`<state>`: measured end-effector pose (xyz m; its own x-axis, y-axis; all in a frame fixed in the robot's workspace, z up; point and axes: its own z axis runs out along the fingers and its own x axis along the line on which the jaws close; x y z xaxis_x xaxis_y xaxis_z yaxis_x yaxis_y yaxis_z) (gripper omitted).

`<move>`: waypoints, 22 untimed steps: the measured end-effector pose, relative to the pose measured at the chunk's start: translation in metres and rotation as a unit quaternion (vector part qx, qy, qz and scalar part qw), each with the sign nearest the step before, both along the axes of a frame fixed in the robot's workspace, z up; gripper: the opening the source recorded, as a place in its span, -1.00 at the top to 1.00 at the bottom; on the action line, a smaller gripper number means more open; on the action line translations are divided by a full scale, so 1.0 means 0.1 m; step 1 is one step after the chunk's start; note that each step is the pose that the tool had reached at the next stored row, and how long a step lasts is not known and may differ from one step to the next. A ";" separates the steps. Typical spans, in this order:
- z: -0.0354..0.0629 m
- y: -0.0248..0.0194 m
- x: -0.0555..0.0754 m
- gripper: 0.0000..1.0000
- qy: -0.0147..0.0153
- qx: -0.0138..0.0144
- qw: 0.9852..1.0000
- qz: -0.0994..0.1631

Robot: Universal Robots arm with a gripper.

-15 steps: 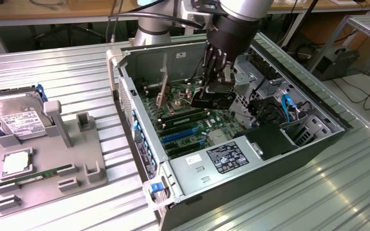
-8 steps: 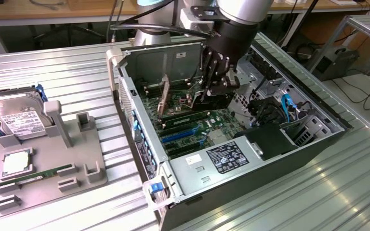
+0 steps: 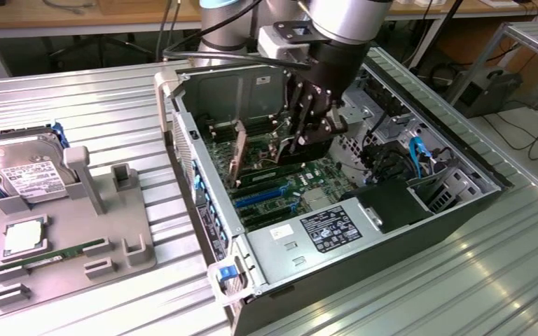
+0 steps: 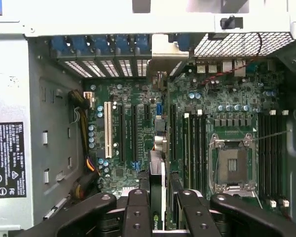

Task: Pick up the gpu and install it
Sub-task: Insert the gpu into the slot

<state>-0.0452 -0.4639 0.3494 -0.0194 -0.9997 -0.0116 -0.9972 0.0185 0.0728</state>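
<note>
Inside the open computer case, lying on its side on the ribbed metal table, the claw reaches down over the green motherboard. Its black fingers are pressed against the two faces of the gpu, pinching the card edge-on between them. In the wrist view the card stands upright between the finger pairs, its thin edge running toward the expansion slots and the vented rear brackets of the case. In the exterior view the gpu hangs just above the motherboard, with its brownish metal end bracket standing upright; whether the gpu's lower edge touches a slot I cannot tell. The empty processor socket sits just beside the memory slots. Toward the exterior view's left, well apart from the case, a grey holder carries a silver hard drive (white label facing up) and a narrow green memory stick. A power supply with a label fills the case's near corner.
</note>
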 end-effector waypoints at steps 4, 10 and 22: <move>-0.079 0.057 -0.17 0.47 -0.005 0.000 1.000 0.000; -0.178 0.058 -0.21 0.47 -0.007 0.000 1.000 0.004; -0.389 0.051 -0.24 0.47 -0.009 0.000 1.000 0.010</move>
<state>-0.0691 -0.4588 0.3105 -0.0001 -0.9999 -0.0118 -0.9985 -0.0005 0.0550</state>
